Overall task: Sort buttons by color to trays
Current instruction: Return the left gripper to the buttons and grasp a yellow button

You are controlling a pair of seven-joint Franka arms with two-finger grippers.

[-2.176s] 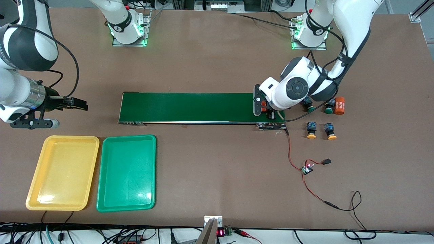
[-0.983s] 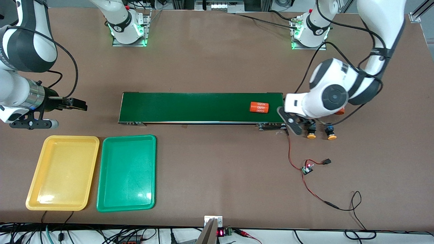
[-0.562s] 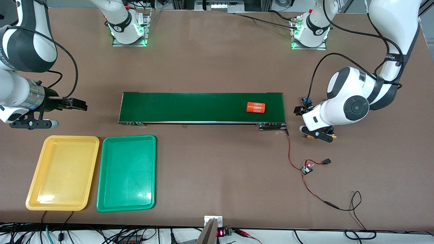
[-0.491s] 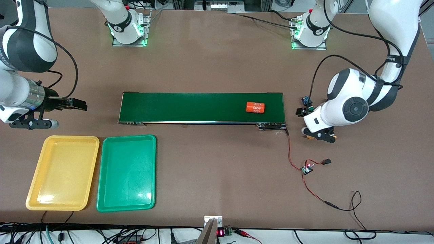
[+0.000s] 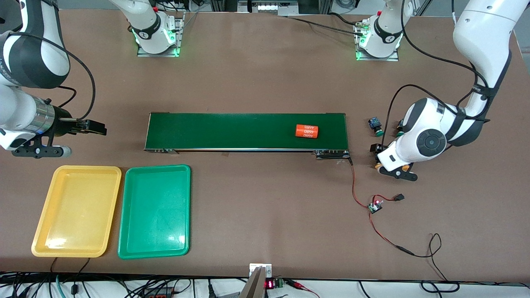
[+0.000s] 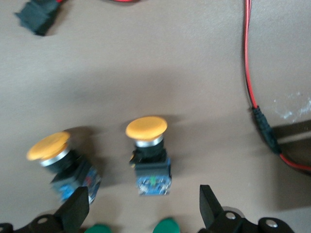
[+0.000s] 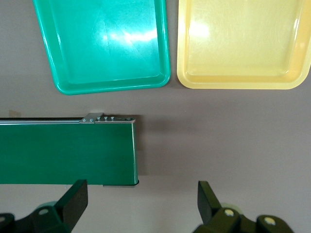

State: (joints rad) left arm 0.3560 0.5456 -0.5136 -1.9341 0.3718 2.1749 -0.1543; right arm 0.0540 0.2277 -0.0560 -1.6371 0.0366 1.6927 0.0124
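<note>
The left gripper [image 6: 141, 206] hangs spread wide, empty, over a yellow button [image 6: 148, 155]; its wrist view and the front view show that. The right gripper [image 7: 141, 201] waits wide open and empty over the conveyor belt [image 7: 65, 153] end.

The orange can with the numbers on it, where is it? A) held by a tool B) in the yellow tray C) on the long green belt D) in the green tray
C: the orange can lies on the belt, toward the left arm's end, with both trays bare and no tool near it.
</note>
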